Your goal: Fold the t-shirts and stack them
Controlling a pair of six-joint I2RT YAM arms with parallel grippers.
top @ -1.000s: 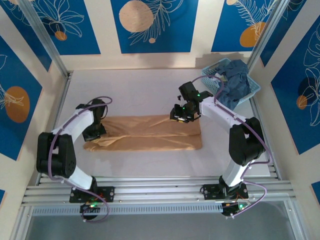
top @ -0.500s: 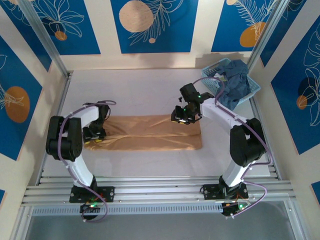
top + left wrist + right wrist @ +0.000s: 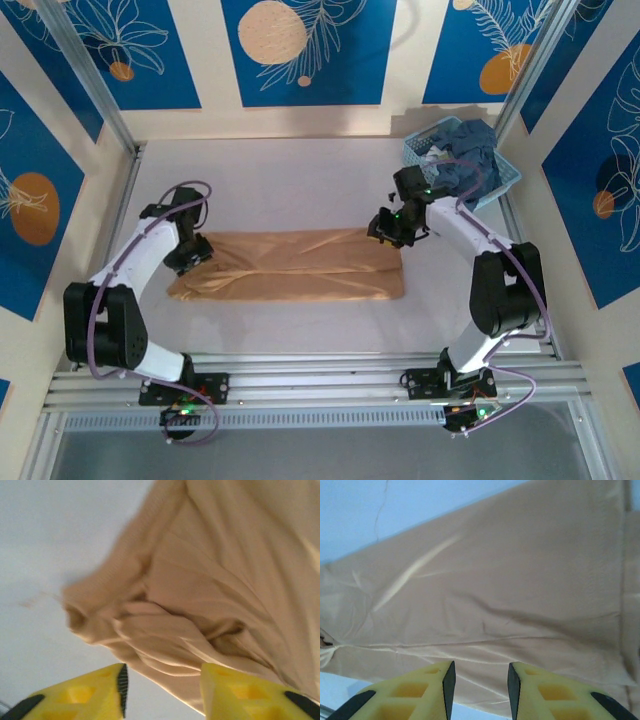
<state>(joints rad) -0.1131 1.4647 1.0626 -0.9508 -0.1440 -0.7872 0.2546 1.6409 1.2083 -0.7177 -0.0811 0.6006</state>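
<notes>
Top external view: a tan-orange t-shirt [image 3: 290, 265], folded into a long band, lies across the middle of the table [image 3: 280, 180], with bare surface toward the far edge. Dusty-blue t-shirts [image 3: 470, 155] are heaped in a lattice basket [image 3: 505, 180] at the far right corner. The left gripper [image 3: 193, 252] hangs over the band's bunched left end and the right gripper [image 3: 388, 228] over its far right corner, both with jaws parted and gripping nothing.

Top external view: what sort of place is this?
Probably a staged robot test cell: aluminium frame rails, printed blue wall panels, and a white table with a tan t-shirt.
</notes>
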